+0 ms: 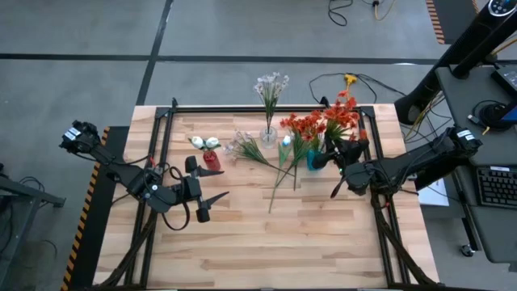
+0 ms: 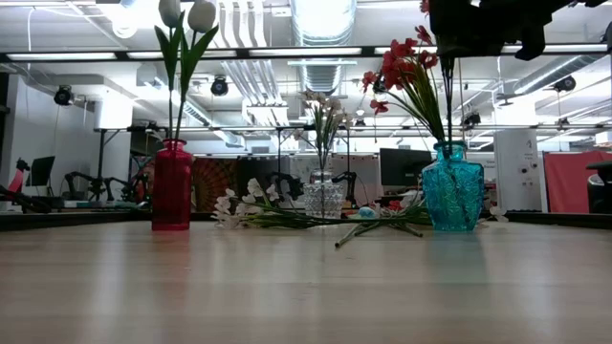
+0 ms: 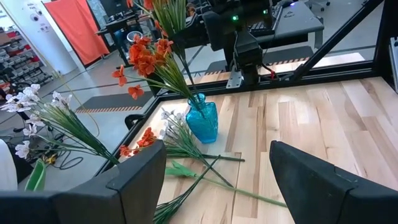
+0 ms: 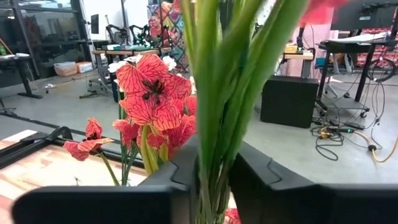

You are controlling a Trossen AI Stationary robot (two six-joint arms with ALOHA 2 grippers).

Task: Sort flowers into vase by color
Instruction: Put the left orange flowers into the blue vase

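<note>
- High view: my right end effector hovers at the far right of the light wooden slatted desk, just over the turquoise glass vase holding the orange-red clustered blooms on thin green stalks. More loose stems lie in a fan on the desk, between that vase and the clear glass vase with pale pink-white sprays. The small red vase with white tulip-like buds stands further left. My left end effector waits near the red vase with its fingers spread and nothing between them.
- Low view: all three vases stand upright; the red one, the clear one and the turquoise one. The loose stems lie flat on the desk between the clear and turquoise vases.
- Left wrist view: the spread fingers frame the turquoise vase and the stems scattered beside it.
- Right wrist view: the fingers are pinching a bundle of green stalks, with red blooms just behind.
- Handling, as I judge it: these stems look light and springy and the blooms crush easily, so I would grip low to mid stalk, never the heads. The glass vases may tip if a stalk drags on the rim.
</note>
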